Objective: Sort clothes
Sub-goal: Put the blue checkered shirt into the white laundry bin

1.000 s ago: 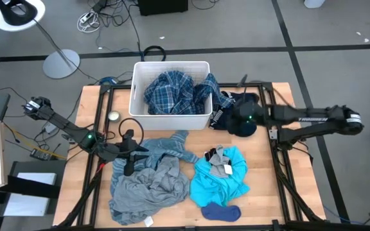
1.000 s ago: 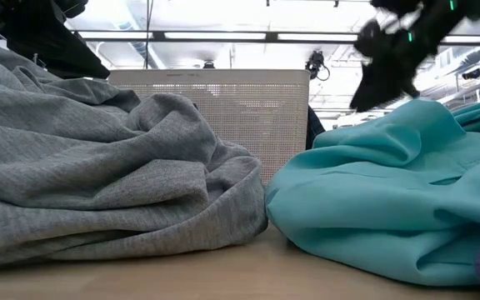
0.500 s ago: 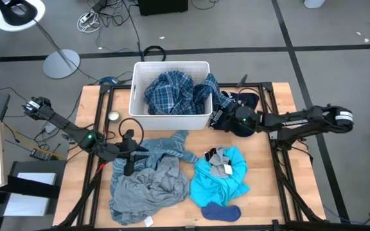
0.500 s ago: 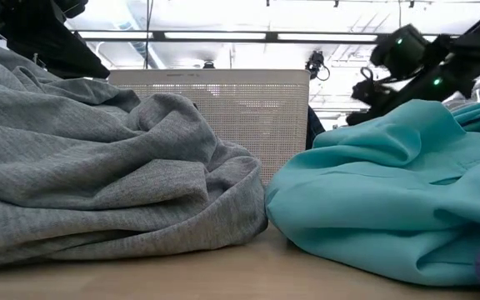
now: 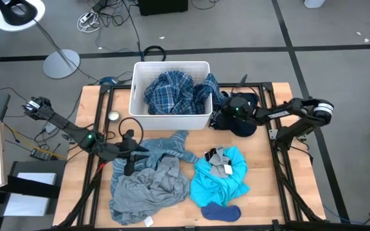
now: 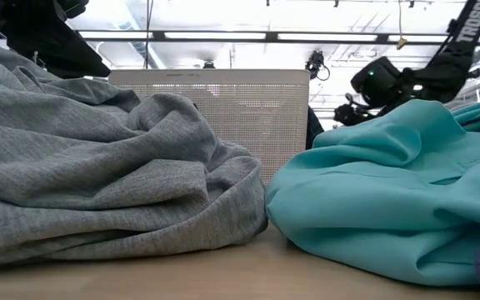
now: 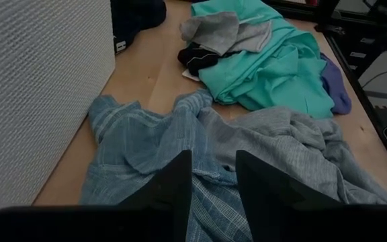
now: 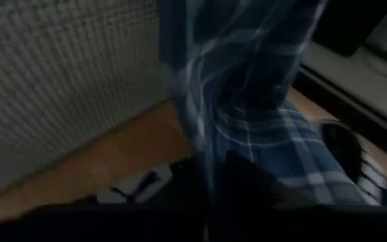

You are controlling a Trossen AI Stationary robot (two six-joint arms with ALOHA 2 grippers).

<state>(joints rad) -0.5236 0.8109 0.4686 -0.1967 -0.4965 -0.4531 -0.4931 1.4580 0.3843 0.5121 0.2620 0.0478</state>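
The blue plaid shirt (image 5: pixel 171 90) lies in the white bin (image 5: pixel 170 63), with a sleeve (image 8: pixel 247 87) hanging over the bin's right wall. The navy white-striped piece (image 5: pixel 246 126) lies on the table at that wall. My right gripper (image 5: pixel 227 113) is low beside the sleeve and over the navy piece. My left gripper (image 7: pixel 213 185) is open just above the grey-blue striped top (image 7: pixel 146 148), which lies on the table in front of the bin. The grey shirt (image 5: pixel 146 189), turquoise garment (image 5: pixel 220 178) and dark blue socks (image 5: pixel 221 211) lie nearer the front edge.
A small grey and dark piece (image 5: pixel 218 157) lies on top of the turquoise garment. A black cable loop (image 5: pixel 130 126) and a small round thing (image 5: pixel 113 116) lie left of the bin. Bare wood (image 5: pixel 262 160) shows at the table's right.
My right gripper has come down and gone toward the table's left edge, close to the bin's right wall and the hanging plaid sleeve, while its arm has folded in.
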